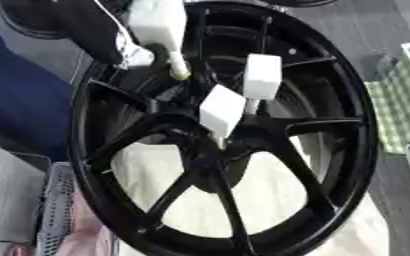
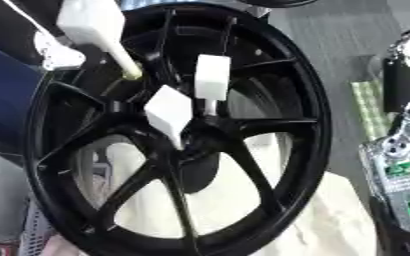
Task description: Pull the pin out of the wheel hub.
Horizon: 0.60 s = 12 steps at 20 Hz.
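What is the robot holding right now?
The left hand seems to hold a white pin by its blocky top, clear of the black wheel hub; the fingers are hard to make out.

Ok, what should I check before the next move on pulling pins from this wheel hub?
1. Wheel hub fully in view: ok.
2. Lower pin seated at the hub centre: ok.
3. Middle pin seated beside it: ok.
4. Upper pin clear of the spokes: cannot tell.
5. Left robot hand holding the upper pin: ok.
6. Nothing covering the two seated pins: ok.
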Each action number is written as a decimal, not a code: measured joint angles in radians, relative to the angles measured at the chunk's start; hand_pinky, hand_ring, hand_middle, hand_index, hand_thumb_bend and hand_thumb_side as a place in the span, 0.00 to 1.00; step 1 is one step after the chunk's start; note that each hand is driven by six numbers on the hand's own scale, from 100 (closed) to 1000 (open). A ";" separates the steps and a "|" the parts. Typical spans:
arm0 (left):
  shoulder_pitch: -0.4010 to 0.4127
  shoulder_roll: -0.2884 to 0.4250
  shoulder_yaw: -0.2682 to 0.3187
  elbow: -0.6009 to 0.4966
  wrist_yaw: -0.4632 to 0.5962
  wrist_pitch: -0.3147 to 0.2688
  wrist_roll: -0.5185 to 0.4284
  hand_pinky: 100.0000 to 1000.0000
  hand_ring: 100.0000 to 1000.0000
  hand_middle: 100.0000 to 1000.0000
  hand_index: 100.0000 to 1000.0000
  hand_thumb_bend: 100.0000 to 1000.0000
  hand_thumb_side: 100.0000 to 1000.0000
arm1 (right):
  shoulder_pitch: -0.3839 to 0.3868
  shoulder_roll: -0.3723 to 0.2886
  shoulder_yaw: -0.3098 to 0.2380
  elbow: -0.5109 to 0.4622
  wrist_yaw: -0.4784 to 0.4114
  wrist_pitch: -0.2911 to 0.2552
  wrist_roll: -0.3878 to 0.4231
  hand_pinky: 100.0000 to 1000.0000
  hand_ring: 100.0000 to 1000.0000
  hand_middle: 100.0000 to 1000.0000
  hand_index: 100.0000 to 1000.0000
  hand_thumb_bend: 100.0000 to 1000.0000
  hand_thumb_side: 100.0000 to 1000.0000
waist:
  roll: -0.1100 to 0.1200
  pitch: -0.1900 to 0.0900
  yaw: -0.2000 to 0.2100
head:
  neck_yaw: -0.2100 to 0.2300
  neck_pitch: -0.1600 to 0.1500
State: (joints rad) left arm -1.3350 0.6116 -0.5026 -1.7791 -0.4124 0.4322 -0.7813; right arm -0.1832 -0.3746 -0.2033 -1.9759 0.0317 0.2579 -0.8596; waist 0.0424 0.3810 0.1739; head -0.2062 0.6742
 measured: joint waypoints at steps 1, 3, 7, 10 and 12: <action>0.002 0.017 0.024 -0.007 0.013 0.012 0.012 0.61 0.41 0.16 0.38 0.00 0.11 | 0.000 0.000 0.000 0.000 0.000 0.001 0.001 0.68 0.80 0.66 0.76 0.00 0.56 | -0.003 -0.001 0.003 | -0.002 0.001; 0.021 0.056 0.074 -0.011 0.040 0.039 0.039 0.61 0.41 0.15 0.39 0.00 0.12 | 0.004 0.000 -0.003 0.000 0.001 0.002 0.002 0.68 0.80 0.66 0.76 0.00 0.56 | -0.007 -0.004 0.011 | -0.007 0.002; 0.114 0.160 0.173 0.012 0.076 0.094 0.104 0.61 0.41 0.15 0.39 0.00 0.12 | 0.009 0.000 -0.015 0.000 0.006 0.006 0.006 0.68 0.79 0.66 0.76 0.00 0.56 | -0.010 -0.005 0.023 | -0.021 0.010; 0.203 0.238 0.238 0.051 0.095 0.111 0.173 0.61 0.41 0.15 0.39 0.00 0.13 | 0.009 0.000 -0.022 0.000 0.014 0.007 0.007 0.68 0.80 0.66 0.76 0.00 0.55 | -0.016 -0.005 0.027 | -0.030 0.010; 0.265 0.279 0.278 0.084 0.109 0.118 0.221 0.61 0.41 0.15 0.39 0.00 0.13 | 0.008 0.000 -0.025 0.000 0.018 0.007 0.007 0.68 0.80 0.66 0.76 0.00 0.55 | -0.021 -0.006 0.031 | -0.034 0.010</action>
State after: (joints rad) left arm -1.0697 0.8907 -0.2244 -1.6950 -0.3038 0.5500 -0.5600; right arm -0.1753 -0.3748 -0.2283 -1.9760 0.0501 0.2650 -0.8525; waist 0.0211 0.3755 0.2046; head -0.2404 0.6843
